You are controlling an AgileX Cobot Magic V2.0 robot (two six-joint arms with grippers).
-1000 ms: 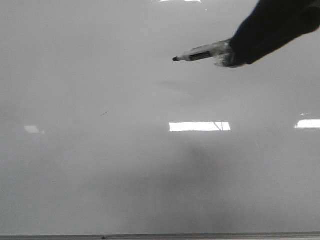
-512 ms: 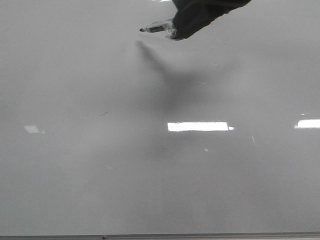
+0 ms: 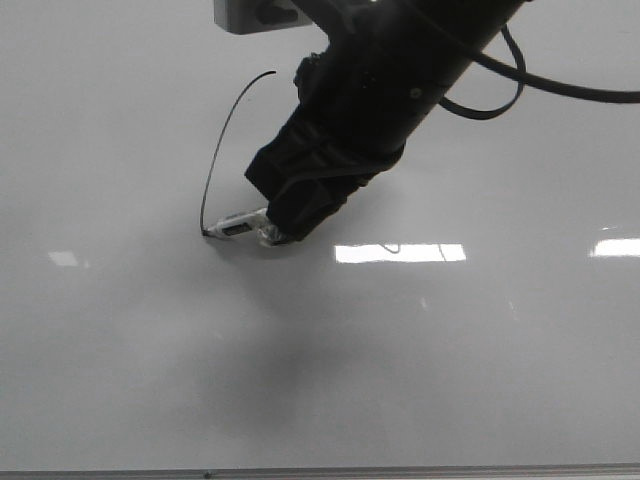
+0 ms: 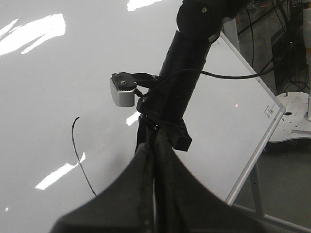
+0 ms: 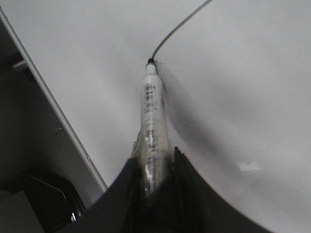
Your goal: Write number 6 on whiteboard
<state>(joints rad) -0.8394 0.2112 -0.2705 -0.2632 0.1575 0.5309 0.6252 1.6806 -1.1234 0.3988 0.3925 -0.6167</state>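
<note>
While the right hand (image 3: 268, 232) grips a marker (image 5: 151, 126) between its closed fingers, the marker's tip touches the whiteboard (image 3: 500, 380) at the lower end of a thin black curved stroke. That stroke is the number 6 (image 3: 218, 140) in its unfinished form: the front view shows only the long slanted stem, arching from its upper end down to the tip, with no loop drawn yet. The stroke lies left of centre on the board, above a row of bright light reflections. The right wrist view shows the marker clamped low on its barrel, tip meeting the line's end, with the board's frame edge off to one side. The left hand (image 4: 154, 194) appears in its own wrist view with fingers pressed together and nothing visibly between them, held apart from the writing. Judged from this state, the remaining work is the small oval loop. Risks: too little pressure could break the line; too much could slide the barrel within the grip; a loop closing off the stem would leave an unreadable figure.
</note>
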